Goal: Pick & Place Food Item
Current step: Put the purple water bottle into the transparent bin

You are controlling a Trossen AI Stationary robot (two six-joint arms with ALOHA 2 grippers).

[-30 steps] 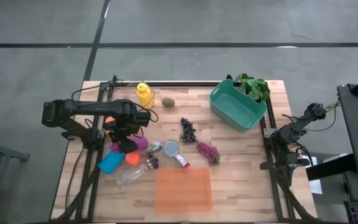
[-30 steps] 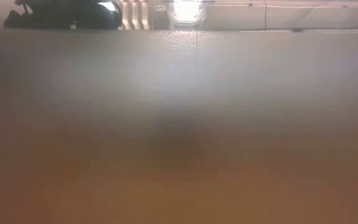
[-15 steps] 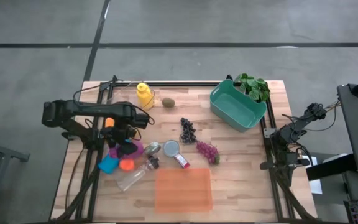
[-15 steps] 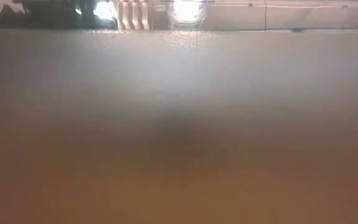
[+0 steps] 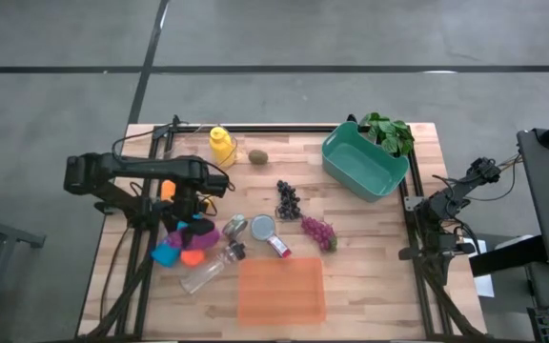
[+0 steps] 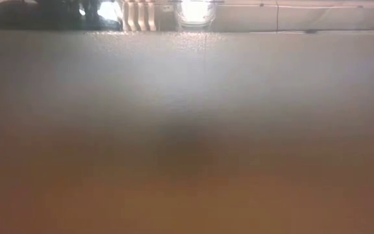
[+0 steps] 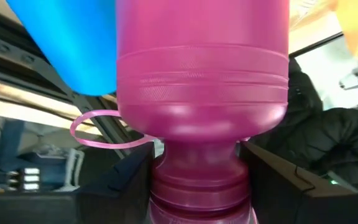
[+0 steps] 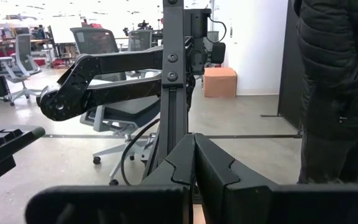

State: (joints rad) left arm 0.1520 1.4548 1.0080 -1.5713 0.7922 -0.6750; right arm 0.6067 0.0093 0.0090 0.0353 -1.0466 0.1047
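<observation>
Since a second ago the left arm has shifted slightly toward the desk's near edge, and the pink bottle [image 5: 201,232] has shifted with it, now lying a little lower beside the blue cup [image 5: 167,252] and the orange piece [image 5: 193,255]. Left end effector [image 5: 195,225] sits over that cluster; wrist view shows its two dark fingers [image 7: 126,180] on either side of the pink bottle's [image 7: 201,106] neck, grasping it, with the blue cup [image 7: 67,43] pressed alongside. Right end effector [image 5: 481,171] is parked off the desk's [image 5: 370,257] right edge, fingers [image 8: 185,165] clenched together with nothing between them; a person in a dark jacket [image 8: 337,81] stands beyond it. Food items lie untouched: kiwi [image 5: 257,156] near the yellow bottle [image 5: 221,146] at the far side, dark grapes [image 5: 288,200] mid-desk, red grapes [image 5: 318,232] just to their right and nearer. Teal bin [image 5: 363,164] stands at the far right with a green plant [image 5: 389,132] behind it. Clear bottle [image 5: 205,269], a small jar [image 5: 235,227], a round lid [image 5: 263,227] and a small red-capped tube [image 5: 277,247] cluster near centre; an orange tray [image 5: 281,291] lies at the near edge. Low view blurred, nothing legible.
</observation>
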